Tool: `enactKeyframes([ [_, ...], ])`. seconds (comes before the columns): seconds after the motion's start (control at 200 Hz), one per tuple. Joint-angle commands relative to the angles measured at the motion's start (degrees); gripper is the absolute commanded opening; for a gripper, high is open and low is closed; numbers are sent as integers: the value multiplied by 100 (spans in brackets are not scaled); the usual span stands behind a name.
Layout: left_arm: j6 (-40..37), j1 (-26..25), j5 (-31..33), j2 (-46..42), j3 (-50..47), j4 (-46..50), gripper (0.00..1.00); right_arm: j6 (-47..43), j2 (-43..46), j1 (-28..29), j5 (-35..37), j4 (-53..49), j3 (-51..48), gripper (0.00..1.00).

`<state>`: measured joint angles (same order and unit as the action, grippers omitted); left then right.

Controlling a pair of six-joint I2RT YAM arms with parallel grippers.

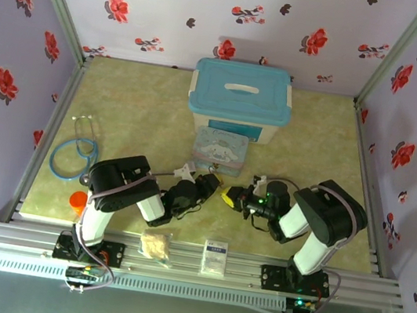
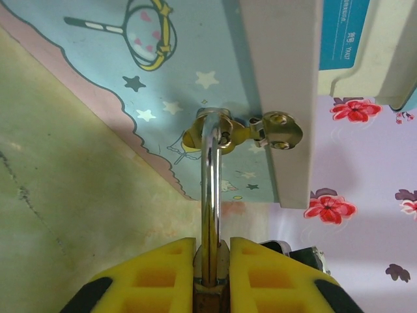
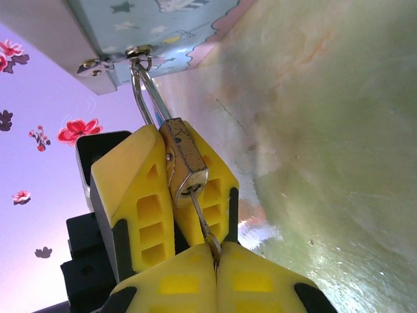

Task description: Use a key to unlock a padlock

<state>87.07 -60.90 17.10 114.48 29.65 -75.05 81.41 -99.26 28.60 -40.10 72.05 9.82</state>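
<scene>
The brass padlock (image 3: 183,156) hangs by its silver shackle (image 2: 210,186) from the hasp (image 2: 221,134) of the blue cartoon tin (image 1: 221,152). My left gripper (image 2: 212,251) is shut on the padlock body, its yellow fingers (image 3: 140,195) pressing both sides. The thin dark key (image 3: 204,225) has its blade in the keyhole at the padlock's lower end. My right gripper (image 3: 215,257) is shut on the key's head. In the top view the left gripper (image 1: 207,188) and right gripper (image 1: 234,198) meet tip to tip just in front of the tin.
A white box with a blue lid (image 1: 240,98) stands behind the tin. A blue stethoscope (image 1: 74,153) and an orange object (image 1: 77,201) lie at the left. A tan packet (image 1: 155,245) and a white card (image 1: 215,254) rest near the front rail.
</scene>
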Motion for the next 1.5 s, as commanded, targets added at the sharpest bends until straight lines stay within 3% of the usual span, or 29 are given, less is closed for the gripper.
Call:
enactKeyframes([
  [0.0, -10, -242, -569, 84, 43, 104, 0, -432, -114, -223, 110, 466, 298, 0],
  [0.14, -13, -238, -541, 95, 73, 102, 0, -491, -401, -163, 202, 731, 182, 0],
  [0.9, 4, -238, -506, 215, 136, 211, 0, -408, 273, 79, 943, 704, 96, 0],
  [1.2, -6, -246, -543, 244, 168, 256, 0, -846, 868, 300, 1327, -249, 217, 0],
  [1.495, 52, -262, -620, 310, 264, 245, 0, -1592, 2328, 427, 1809, -2672, 467, 0],
])
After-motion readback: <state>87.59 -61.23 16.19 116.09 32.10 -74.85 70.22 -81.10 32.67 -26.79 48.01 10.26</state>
